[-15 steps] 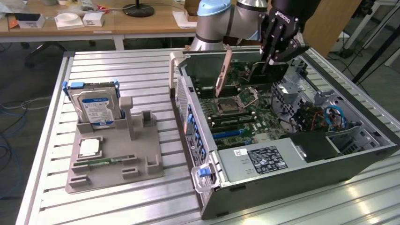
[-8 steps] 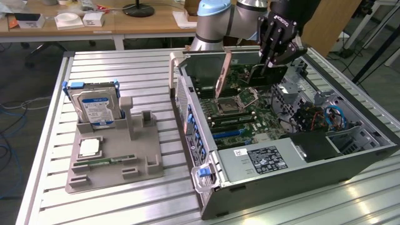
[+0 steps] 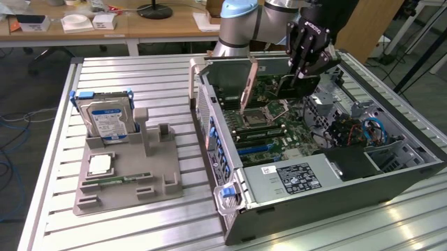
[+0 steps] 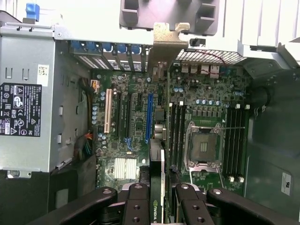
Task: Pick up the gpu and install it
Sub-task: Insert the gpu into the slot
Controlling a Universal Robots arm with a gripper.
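Over the slatted table (image 3: 140, 232), our gripper (image 3: 302, 76) pinches the gpu (image 4: 158, 168) edge-on above the motherboard (image 4: 201, 93); pickup done, we judge seating left.

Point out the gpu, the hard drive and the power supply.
gpu (image 4: 166, 41), wrist view, on its metal end bracket.
hard drive (image 3: 106, 123), exterior view, on its blue-white label.
power supply (image 3: 299, 178), exterior view, on its black label.

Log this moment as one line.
jaws: shut on gpu | where: held above motherboard in open computer case | seated: not yet | hard drive: in its stand
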